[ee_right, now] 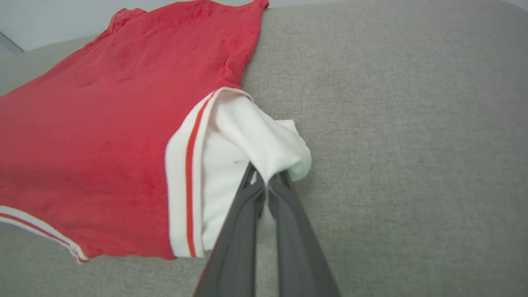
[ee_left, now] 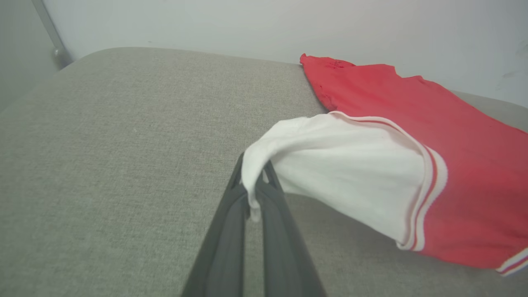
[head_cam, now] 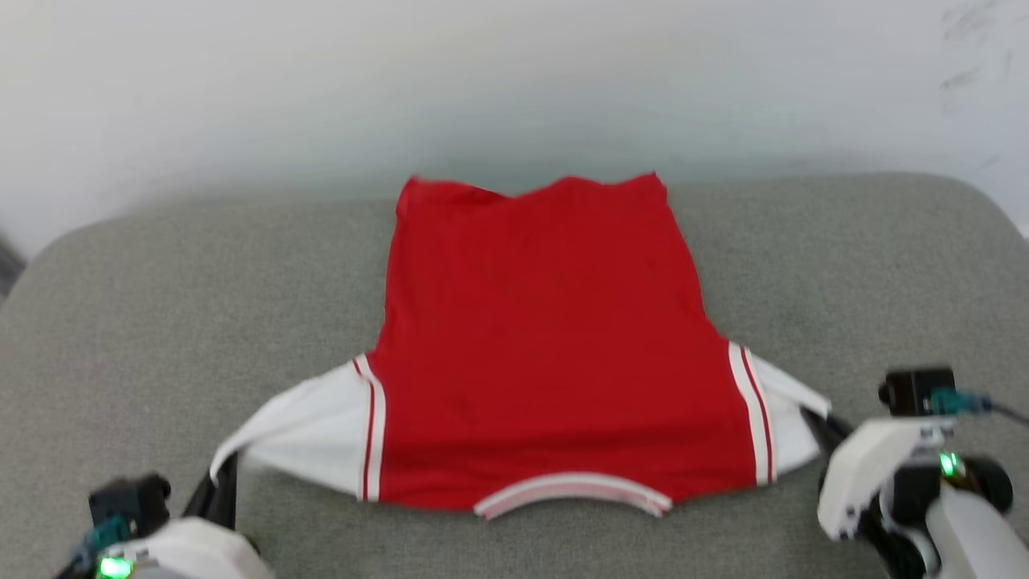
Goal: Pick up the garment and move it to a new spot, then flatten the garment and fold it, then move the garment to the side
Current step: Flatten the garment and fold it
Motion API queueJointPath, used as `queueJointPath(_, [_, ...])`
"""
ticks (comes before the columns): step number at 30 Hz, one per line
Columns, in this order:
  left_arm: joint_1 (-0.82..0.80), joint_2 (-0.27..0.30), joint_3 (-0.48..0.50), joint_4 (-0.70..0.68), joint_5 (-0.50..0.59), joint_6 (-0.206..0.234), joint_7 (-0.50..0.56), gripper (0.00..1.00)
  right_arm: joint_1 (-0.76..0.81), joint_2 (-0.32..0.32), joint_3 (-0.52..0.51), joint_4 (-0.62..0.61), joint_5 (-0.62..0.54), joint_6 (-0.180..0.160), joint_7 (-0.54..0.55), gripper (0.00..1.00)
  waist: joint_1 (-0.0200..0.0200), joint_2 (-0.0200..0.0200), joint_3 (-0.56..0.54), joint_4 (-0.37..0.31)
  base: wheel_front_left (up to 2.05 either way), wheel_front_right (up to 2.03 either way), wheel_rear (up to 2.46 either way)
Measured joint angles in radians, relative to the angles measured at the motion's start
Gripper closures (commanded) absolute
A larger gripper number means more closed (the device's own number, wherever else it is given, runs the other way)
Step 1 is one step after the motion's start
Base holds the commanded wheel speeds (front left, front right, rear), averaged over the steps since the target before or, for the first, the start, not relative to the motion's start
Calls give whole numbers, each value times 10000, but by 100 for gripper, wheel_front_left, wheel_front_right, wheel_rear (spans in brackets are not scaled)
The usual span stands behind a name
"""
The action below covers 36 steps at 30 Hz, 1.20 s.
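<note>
Left gripper (ee_left: 252, 183) and right gripper (ee_right: 267, 177) each pinched a sleeve of the shirt (head_cam: 555, 346); pulling evenly toward the cushion (head_cam: 120, 322) near edge looked wisest.

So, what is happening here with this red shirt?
A robot is handling the garment, a red T-shirt with white sleeves, spread on a grey cushion with its collar toward the robot. The left hand is shut on one sleeve tip, the right hand on the other, both pulled outward. No fold is made yet.
</note>
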Motion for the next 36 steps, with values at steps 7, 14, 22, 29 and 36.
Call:
queueJointPath(7, [2469, 355, -8, -2742, 2, 1172, 899, 100, 2827, 245, -1080, -2316, -510, -2, 1298, 100, 0, 0, -571, 136, 0, 0, 0])
queueJointPath(14, [3402, 397, -251, -4004, 138, 1714, 1294, 100, 4791, 1055, -2176, -3981, -1406, -4, 2522, 85, 1, 0, -523, 283, 0, 0, 0])
queueJointPath(22, [3266, 349, -497, -4800, 418, 1810, 1304, 100, 4608, 1534, -2857, -5229, -1534, -8, 1824, 0, 3, 0, -307, 544, 0, 0, 0])
queueJointPath(29, [2596, 276, -564, -5565, 598, 1820, 1151, 100, 2084, 1574, -4011, -4872, -1471, -8, 1561, 0, 4, 0, 396, 901, 0, 0, 0])
queueJointPath(36, [1421, -140, -924, -5768, 727, 1312, 677, 100, -1599, 376, -4195, -3016, -1513, -8, 2594, 0, 6, 0, 1603, 1601, 0, 0, 0])
